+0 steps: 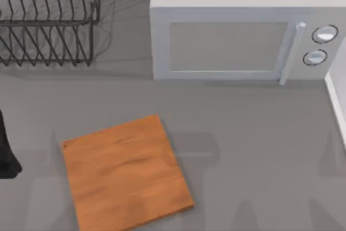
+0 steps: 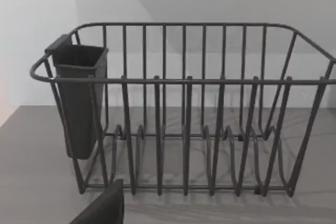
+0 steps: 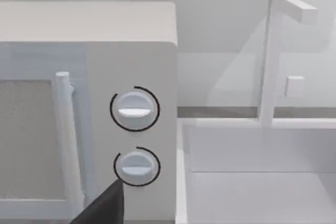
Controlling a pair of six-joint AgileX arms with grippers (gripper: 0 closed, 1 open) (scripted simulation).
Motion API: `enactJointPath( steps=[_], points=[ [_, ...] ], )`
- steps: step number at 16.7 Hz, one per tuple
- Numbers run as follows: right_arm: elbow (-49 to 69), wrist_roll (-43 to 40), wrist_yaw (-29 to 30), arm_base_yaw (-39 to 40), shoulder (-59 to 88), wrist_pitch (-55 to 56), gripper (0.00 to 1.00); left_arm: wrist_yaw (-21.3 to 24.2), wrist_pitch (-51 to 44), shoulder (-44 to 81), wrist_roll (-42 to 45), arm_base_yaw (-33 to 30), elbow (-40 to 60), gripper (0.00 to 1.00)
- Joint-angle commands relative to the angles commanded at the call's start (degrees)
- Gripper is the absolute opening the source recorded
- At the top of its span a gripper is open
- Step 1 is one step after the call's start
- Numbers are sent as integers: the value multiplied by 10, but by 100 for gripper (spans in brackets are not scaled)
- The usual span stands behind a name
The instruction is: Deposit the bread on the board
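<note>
Board [image 1: 125, 172] lies flat on table [image 1: 254, 155], rotated, corners skewed to table edges, near edge at frame bottom. Open table right of board. Left arm [image 1: 6, 152] parked just left of board. Rack [image 1: 48, 20] and microwave [image 1: 238, 36] behind. End effector state: cannot tell.

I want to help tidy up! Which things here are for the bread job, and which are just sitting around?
For the job:
- the board, flat on the table near the left side, nothing on it yet

Just sitting around:
- the microwave, door shut
- the wire dish rack
- the grey cup hanging on the rack
- the sink beside the microwave
</note>
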Motion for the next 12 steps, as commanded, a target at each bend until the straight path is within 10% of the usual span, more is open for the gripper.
enactJointPath(
  steps=[12],
  points=[
    [0, 0, 0, 0, 0, 0, 100, 59, -157, 226, 235, 98, 170, 100]
  ],
)
